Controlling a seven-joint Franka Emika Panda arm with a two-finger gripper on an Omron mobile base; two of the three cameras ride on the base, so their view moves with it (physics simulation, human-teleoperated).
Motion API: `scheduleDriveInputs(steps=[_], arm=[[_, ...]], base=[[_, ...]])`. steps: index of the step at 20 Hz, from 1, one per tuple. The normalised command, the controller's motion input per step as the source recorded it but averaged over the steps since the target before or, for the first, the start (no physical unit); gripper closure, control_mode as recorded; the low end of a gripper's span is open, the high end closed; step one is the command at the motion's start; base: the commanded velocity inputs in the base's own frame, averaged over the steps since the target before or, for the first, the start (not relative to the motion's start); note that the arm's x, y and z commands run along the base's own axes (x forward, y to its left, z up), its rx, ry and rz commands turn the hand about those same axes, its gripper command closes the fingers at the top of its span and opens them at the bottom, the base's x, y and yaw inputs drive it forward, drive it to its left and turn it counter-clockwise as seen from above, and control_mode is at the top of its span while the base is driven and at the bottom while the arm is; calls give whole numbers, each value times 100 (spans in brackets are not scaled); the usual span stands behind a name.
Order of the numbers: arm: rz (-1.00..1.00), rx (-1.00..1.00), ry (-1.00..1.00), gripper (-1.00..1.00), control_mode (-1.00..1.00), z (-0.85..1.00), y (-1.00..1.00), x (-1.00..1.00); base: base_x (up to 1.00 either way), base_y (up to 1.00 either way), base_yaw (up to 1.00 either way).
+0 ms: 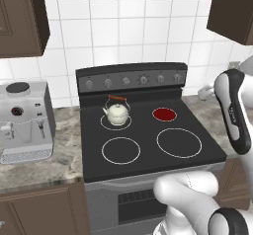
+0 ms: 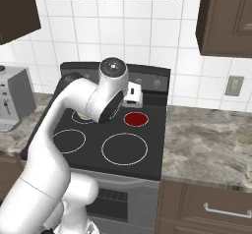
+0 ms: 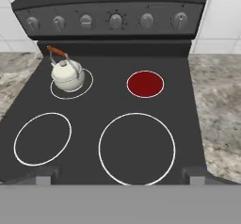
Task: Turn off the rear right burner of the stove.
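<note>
End effector (image 3: 120,175) open (above stove (image 3: 188,124)) — rear right burner (image 3: 145,84) glowing red

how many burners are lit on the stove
1: the rear right burner glows red. The front right, front left and rear left rings are dark; a kettle sits on the rear left.

Rear right burner (image 3: 145,84) is glowing dark red on the stove (image 3: 188,124); cream kettle (image 3: 67,74) is sitting on the ring left of it; gripper (image 3: 120,175) fingertips are standing wide apart.

Four burner zones (image 3: 136,148), six knobs (image 3: 116,20), one kettle (image 3: 68,75).
</note>
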Motion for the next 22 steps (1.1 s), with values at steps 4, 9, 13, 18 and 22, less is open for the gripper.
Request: scheduleDriveInputs(steps=[4, 9, 13, 18, 22], arm=[[4, 3, -26, -100, -100, 0, -61, -1], [5, 0, -25, -100, -100, 0, -9, 5], [5, 0, -28, -100, -100, 0, 0, 7], [5, 0, -28, -100, -100, 0, 0, 4], [4, 0, -26, -100, -100, 0, 0, 14]], base=[[0, 0, 0], [0, 0, 0], [0, 0, 0], [0, 0, 0], [0, 0, 0]])
